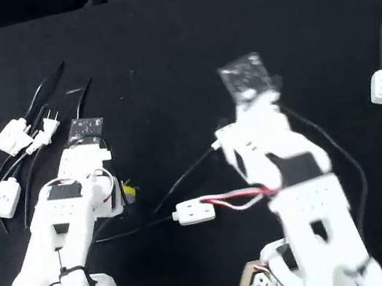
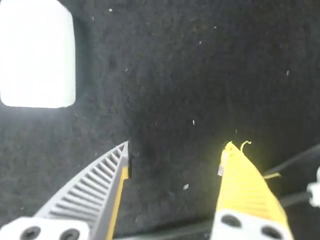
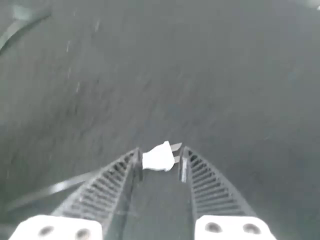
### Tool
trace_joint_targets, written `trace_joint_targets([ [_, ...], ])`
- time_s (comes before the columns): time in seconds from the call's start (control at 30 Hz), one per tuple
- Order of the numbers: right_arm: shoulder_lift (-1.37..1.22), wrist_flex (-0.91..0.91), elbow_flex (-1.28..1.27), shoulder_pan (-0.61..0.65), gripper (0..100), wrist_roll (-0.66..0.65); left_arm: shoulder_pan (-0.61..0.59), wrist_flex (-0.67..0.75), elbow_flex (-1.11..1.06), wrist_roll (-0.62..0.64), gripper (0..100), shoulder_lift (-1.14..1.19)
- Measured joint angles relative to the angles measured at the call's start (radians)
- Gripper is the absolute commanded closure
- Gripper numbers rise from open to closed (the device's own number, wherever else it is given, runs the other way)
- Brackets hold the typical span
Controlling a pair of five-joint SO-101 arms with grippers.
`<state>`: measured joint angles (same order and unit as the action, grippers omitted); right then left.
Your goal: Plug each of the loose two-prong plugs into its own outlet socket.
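Perhaps four sockets, two plugs, one gripped

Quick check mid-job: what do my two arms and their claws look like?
Both arms are white blocky segments; the left arm carries a black cable, the right arm red-and-white wires. The left claw has one grey ribbed finger, one yellow; the right claw, two grey ribbed ones.

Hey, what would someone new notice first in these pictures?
First, the right claw pinching a small white plug over the black table. Next, the left claw hanging open over the cloth, with a white block near it. In the high view, white sockets and dark cords lie scattered at the table's left, middle and right.
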<state>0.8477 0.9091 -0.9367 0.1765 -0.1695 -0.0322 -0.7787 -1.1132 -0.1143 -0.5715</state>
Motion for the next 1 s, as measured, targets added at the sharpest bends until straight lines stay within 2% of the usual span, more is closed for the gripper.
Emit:
trace_joint_targets([
  [0.07, -0.098, -0.038, 0.000, 0.046, 87.7, 0.029, 0.000, 0.017, -0.003, 0.029, 71, -0.005],
  [0.2, -0.267, -0.133, 0.000, 0.127, 87.5, 0.181, 0.000, 0.026, -0.011, 0.052, 71, -0.005],
  [0.37, -0.457, -0.256, 0.000, 0.141, 87.4, 0.410, 0.000, 0.026, -0.011, 0.052, 71, -0.005],
  [0.47, -0.551, -0.270, 0.028, 0.143, 87.4, 0.489, 0.000, 0.026, -0.011, 0.052, 71, -0.005],
  [0.57, -0.615, -0.245, 0.087, 0.146, 87.4, 0.517, 0.000, 0.026, -0.011, 0.052, 71, -0.005],
  [0.87, -0.694, -0.009, 0.269, 0.146, 86.8, 0.523, 0.000, 0.026, -0.011, 0.052, 71, -0.005],
  [1.0, -0.769, 0.008, 0.321, 0.146, 78.3, 0.555, 0.000, 0.026, -0.011, 0.052, 71, -0.005],
])
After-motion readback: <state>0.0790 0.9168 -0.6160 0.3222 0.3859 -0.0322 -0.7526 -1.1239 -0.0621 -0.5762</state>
